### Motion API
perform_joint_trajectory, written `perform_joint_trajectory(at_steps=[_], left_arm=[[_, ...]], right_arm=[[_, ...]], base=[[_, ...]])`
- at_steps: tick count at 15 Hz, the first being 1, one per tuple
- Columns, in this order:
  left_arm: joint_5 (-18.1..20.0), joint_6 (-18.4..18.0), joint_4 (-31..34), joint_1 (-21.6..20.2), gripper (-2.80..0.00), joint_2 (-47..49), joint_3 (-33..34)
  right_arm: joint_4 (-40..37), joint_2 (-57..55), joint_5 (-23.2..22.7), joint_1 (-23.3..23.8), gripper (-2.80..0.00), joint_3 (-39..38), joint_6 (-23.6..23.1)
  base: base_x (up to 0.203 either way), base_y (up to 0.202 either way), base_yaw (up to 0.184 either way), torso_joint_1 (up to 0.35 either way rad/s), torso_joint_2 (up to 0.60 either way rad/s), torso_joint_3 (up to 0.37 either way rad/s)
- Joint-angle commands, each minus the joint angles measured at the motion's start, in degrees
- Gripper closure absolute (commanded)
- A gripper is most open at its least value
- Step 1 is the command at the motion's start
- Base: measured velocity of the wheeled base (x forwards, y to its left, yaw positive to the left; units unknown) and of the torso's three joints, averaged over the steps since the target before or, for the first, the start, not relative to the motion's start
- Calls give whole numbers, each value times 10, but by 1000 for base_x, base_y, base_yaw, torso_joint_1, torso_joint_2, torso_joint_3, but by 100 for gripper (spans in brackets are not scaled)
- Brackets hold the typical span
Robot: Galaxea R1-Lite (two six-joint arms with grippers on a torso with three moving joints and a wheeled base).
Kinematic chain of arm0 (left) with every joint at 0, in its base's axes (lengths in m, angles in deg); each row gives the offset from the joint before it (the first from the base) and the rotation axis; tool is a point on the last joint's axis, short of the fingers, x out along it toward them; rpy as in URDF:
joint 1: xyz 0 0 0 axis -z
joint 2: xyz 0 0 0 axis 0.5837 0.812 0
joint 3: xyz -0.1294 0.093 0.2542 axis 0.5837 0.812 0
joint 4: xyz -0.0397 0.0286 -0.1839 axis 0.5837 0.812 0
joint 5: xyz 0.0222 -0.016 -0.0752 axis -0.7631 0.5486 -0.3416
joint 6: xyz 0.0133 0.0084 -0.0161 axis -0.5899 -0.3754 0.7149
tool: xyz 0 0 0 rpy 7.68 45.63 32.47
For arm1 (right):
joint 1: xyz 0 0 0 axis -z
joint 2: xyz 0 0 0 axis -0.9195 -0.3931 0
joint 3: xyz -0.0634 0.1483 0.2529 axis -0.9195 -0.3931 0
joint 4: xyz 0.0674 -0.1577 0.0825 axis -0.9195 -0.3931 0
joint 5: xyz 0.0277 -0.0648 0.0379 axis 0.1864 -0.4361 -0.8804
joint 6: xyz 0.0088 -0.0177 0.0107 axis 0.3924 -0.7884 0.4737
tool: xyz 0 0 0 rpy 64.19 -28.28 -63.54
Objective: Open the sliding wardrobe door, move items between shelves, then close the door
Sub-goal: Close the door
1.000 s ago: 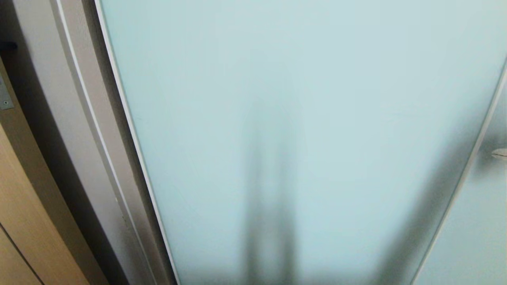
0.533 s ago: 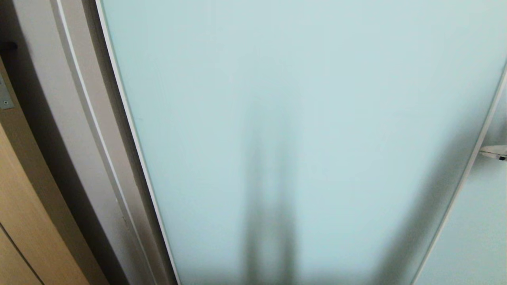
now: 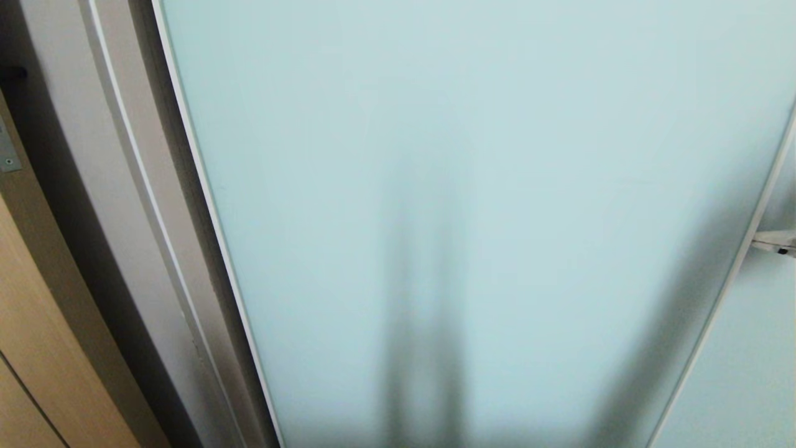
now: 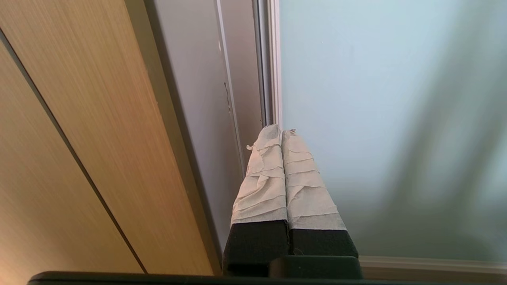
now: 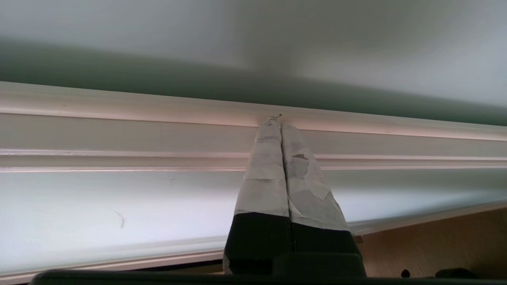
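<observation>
- The sliding wardrobe door [image 3: 472, 186], a frosted pale blue-green glass panel, fills most of the head view and stands closed against the grey frame [image 3: 124, 205] on its left.
- The right gripper [image 5: 276, 118] has its taped fingers pressed together, holding nothing; its tips are at the door's thin metal edge [image 5: 119, 107].
- The left gripper [image 4: 280, 130] is also pressed together and empty, near the door's left edge, beside a tan wood-grain door [image 4: 79, 138].
</observation>
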Motion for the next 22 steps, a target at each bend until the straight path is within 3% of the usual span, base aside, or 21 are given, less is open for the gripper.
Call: perform_joint_trajectory(at_steps=[1, 5, 6, 10, 12, 15, 18, 22], left_arm=[[0, 0, 0, 0, 0, 0, 0], [0, 0, 0, 0, 0, 1, 0], [0, -1, -1, 0, 0, 0, 1], [0, -1, 0, 0, 0, 1, 0], [0, -1, 0, 0, 0, 0, 0], [0, 0, 0, 0, 0, 0, 0], [0, -1, 0, 0, 0, 0, 0], [0, -1, 0, 0, 0, 0, 0]], right_arm=[[0, 9, 2, 8, 0, -1, 3], [1, 55, 79, 66, 0, 12, -3], [1, 75, 100, 87, 0, 13, -22], [1, 186, 174, 130, 0, -26, -171], [3, 262, 211, 135, 0, -54, -212], [38, 399, 225, 133, 0, -125, -271], [68, 538, 254, 67, 0, -203, -311], [84, 719, 378, -158, 0, -365, -405]], base=[[0, 0, 0, 0, 0, 0], [0, 0, 0, 0, 0, 0], [0, 0, 0, 0, 0, 0], [0, 0, 0, 0, 0, 0], [0, 0, 0, 0, 0, 0], [0, 0, 0, 0, 0, 0], [0, 0, 0, 0, 0, 0], [0, 0, 0, 0, 0, 0]])
